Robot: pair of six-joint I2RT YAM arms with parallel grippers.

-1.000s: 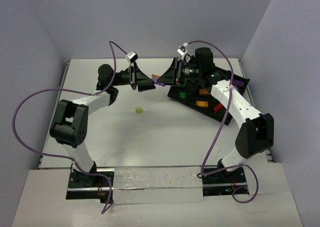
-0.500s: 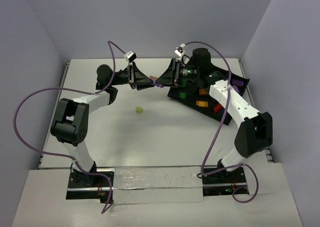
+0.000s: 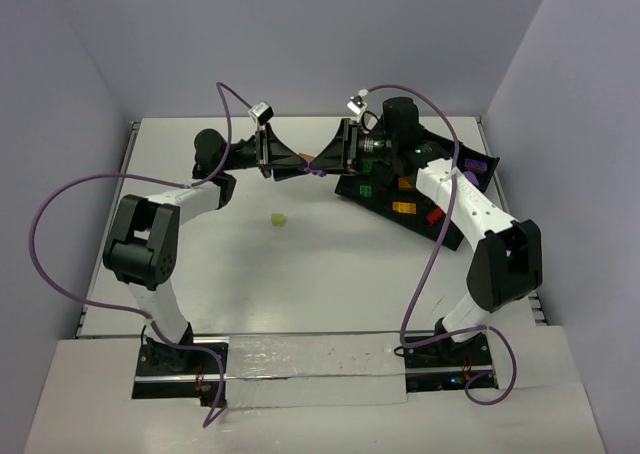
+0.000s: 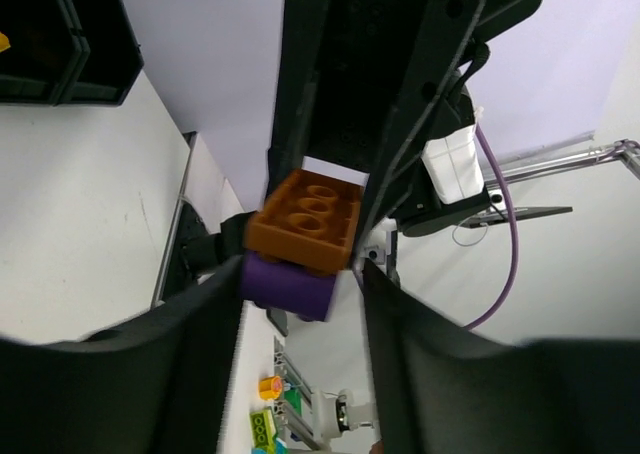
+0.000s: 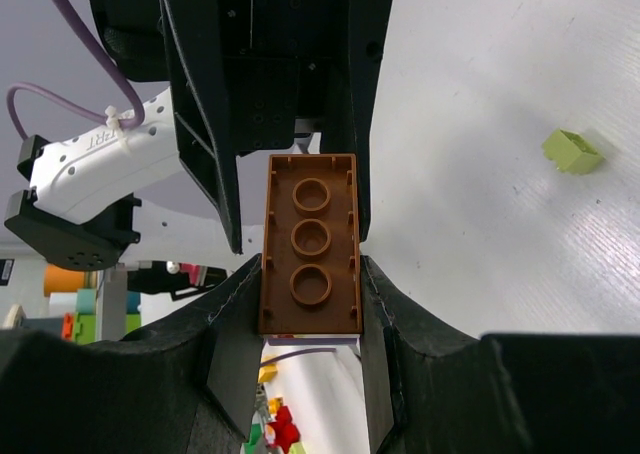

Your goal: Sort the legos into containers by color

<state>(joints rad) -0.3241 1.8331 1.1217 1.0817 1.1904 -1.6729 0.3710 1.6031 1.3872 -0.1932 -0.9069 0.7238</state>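
Note:
Above the back of the table my two grippers meet tip to tip. My right gripper point(image 3: 324, 163) point(image 5: 310, 294) is shut on an orange lego point(image 5: 310, 242) point(image 4: 305, 219), gripping its long sides. A purple lego point(image 4: 288, 284) is stuck under the orange one. My left gripper point(image 3: 298, 166) point(image 4: 300, 279) is open around the purple lego, which touches one finger point(image 4: 190, 344) and leaves a gap to the other. A yellow-green lego point(image 3: 278, 219) point(image 5: 572, 152) lies alone on the table. The black divided tray of containers point(image 3: 452, 236) sits at the back right.
The tray's compartments hold orange point(image 3: 405, 184), red point(image 3: 435, 216), purple point(image 3: 475, 164) and green point(image 3: 368, 189) legos. Its corner point(image 4: 60, 34) shows in the left wrist view. Purple cables loop over both arms. Walls close the table at the back and sides.
The two grippers have drawn closer together. The orange-and-purple cluster in the right gripper now reaches between the left gripper's fingers. The yellow-green lego has not moved.

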